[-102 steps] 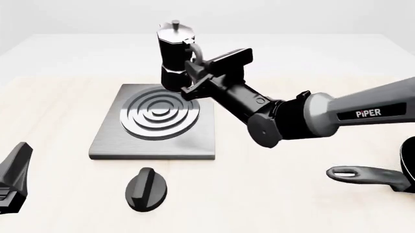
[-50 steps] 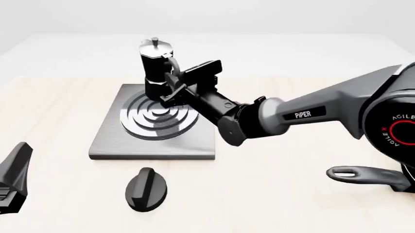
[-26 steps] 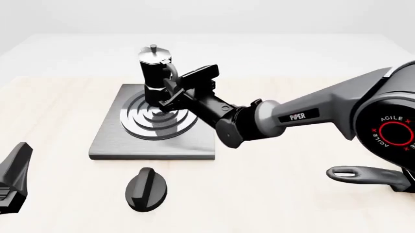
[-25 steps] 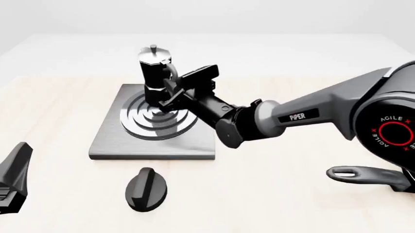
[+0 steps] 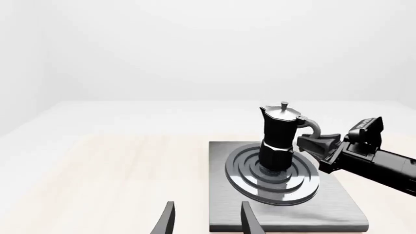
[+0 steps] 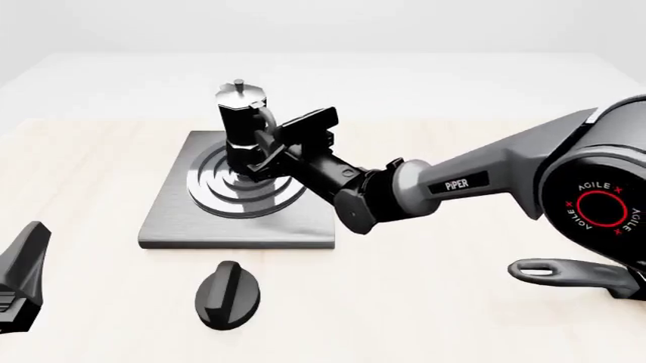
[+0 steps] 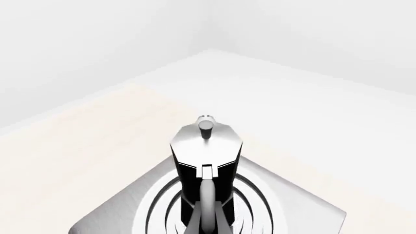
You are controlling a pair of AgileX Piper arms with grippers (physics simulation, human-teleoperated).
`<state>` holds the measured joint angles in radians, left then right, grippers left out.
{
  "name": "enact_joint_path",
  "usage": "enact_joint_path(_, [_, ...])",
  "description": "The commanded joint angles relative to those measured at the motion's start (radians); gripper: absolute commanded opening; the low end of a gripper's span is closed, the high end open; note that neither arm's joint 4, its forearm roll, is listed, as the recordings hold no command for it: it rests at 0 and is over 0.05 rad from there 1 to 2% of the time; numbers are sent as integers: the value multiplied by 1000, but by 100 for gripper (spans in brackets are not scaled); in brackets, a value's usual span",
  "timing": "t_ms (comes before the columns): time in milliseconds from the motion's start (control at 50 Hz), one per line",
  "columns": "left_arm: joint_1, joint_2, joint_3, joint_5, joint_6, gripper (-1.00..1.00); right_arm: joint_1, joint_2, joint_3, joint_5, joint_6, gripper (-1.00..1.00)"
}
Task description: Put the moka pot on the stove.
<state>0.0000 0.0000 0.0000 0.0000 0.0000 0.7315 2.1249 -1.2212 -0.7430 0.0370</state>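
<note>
The moka pot (image 6: 240, 121), black with a silver lid and knob, stands upright on the ringed burner of the stove (image 6: 172, 219), a flat dark-grey slab. My right gripper (image 6: 266, 145) is shut on the pot's curved side handle, reaching in from the right. The left wrist view shows the pot (image 5: 279, 136) resting on the stove (image 5: 344, 209) with the right gripper (image 5: 316, 145) at its handle. The right wrist view looks down on the pot's lid (image 7: 206, 141) and the stove (image 7: 299, 212). My left gripper (image 5: 206, 220) is open and empty, low at the near left (image 6: 23, 276).
A black oval knob with a ridge (image 6: 227, 295) lies on the table just in front of the stove. The long handle of a black pan (image 6: 565, 272) lies at the near right edge. The right arm (image 6: 454, 185) spans the table right of the stove.
The right gripper has carried the moka pot left and down, from above the stove's far edge onto the burner rings. The left gripper has not moved.
</note>
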Motion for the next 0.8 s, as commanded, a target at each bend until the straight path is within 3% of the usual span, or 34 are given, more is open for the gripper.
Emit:
enact_joint_path(20, [0,0,0,0,0,100,3,7,-17,6,8,-100])
enact_joint_path(800, [0,0,0,0,0,100,-11,62,-55,37,22,-100])
